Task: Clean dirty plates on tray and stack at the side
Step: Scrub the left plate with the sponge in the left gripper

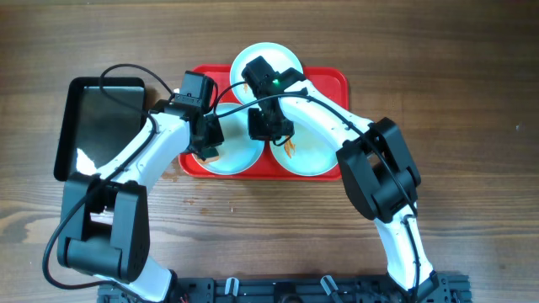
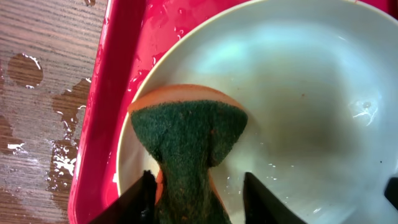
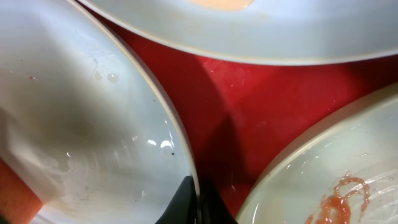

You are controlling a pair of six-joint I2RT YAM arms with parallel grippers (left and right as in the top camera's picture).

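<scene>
Where: three plates on the red tray (image 1: 333, 77) — near-left plate (image 1: 240, 156), near-right plate (image 1: 312, 156), and far plate (image 1: 268, 55), which overhangs the tray's back rim.
Look: pale mint-white, shallow and glossy; the near-left plate is wet and almost clean, the near-right plate has an orange smear.
Handling: probably stiff, light and slippery when wet — best taken by the rim.
Right gripper (image 3: 196, 196): jaws pressed together on the near-left plate's rim.
Left gripper (image 2: 198, 186): jaws spread, with the sponge (image 2: 186, 143) between them, seemingly unpinched.
</scene>
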